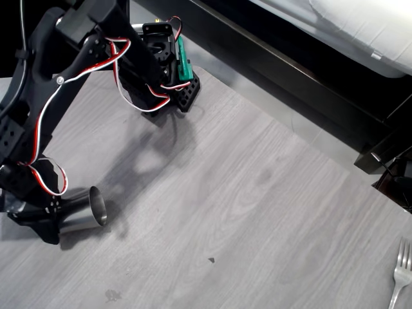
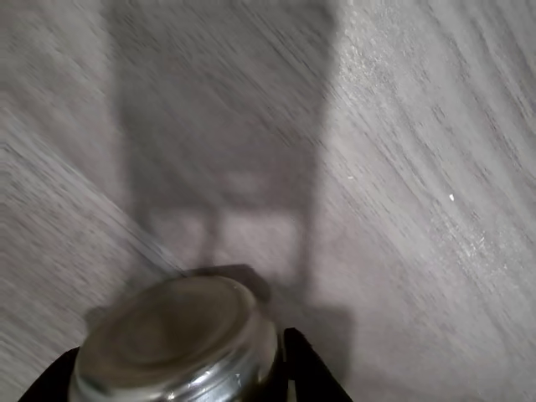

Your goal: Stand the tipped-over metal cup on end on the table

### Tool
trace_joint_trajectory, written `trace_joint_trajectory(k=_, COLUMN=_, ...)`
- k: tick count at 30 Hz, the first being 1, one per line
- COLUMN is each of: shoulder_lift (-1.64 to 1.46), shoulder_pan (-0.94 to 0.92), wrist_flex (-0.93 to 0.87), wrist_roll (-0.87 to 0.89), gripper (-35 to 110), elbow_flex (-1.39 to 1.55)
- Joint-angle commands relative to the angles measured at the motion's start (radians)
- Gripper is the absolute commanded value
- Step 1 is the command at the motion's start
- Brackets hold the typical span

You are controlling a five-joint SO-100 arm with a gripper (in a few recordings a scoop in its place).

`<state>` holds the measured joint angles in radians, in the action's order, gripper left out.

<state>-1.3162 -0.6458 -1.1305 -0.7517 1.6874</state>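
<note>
The metal cup [image 1: 84,210] lies on its side near the left edge of the table [image 1: 257,212] in the overhead view, with its dark open mouth facing right. My gripper [image 1: 61,217] is closing on the cup's base end from the left. In the wrist view the cup's [image 2: 177,333] rounded closed base faces the camera at the bottom, between my black fingers [image 2: 311,373]. The picture is blurred, and I cannot tell whether the cup touches the tabletop [image 2: 402,167].
A silver fork [image 1: 400,273] lies at the table's lower right edge. The arm's base [image 1: 168,77] stands at the table's far edge. A black furniture frame [image 1: 290,64] runs along the back right, with white bedding [image 1: 360,26] above it.
</note>
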Motion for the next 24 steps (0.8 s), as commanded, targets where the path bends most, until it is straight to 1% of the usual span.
trace_joint_trajectory(k=1, shoulder_lift=0.012, shoulder_pan=0.008, wrist_flex=0.009, wrist_roll=-0.008, gripper=23, elbow_flex=-0.029)
trace_joint_trajectory(k=2, shoulder_lift=0.018, shoulder_pan=0.008, wrist_flex=0.012, wrist_roll=-0.008, gripper=20, elbow_flex=-0.029)
trace_joint_trajectory(k=4, shoulder_lift=0.023, shoulder_pan=0.009, wrist_flex=0.02, wrist_roll=-0.008, gripper=4, elbow_flex=-0.029)
trace_joint_trajectory(k=5, shoulder_lift=0.023, shoulder_pan=0.011, wrist_flex=0.021, wrist_roll=-0.008, gripper=0, elbow_flex=-0.029)
trace_joint_trajectory(k=14, shoulder_lift=-0.037, shoulder_pan=0.009, wrist_flex=0.012, wrist_roll=-0.008, gripper=0, elbow_flex=-0.028)
trace_joint_trajectory(k=20, shoulder_lift=-0.284, shoulder_pan=0.044, wrist_flex=-0.005, wrist_roll=-0.031, gripper=0, elbow_flex=-0.021)
trace_joint_trajectory(k=22, shoulder_lift=-0.416, shoulder_pan=0.072, wrist_flex=0.052, wrist_roll=-0.058, gripper=0, elbow_flex=0.037)
trace_joint_trajectory(k=24, shoulder_lift=-0.58, shoulder_pan=0.107, wrist_flex=0.195, wrist_roll=-0.118, gripper=0, elbow_flex=0.179)
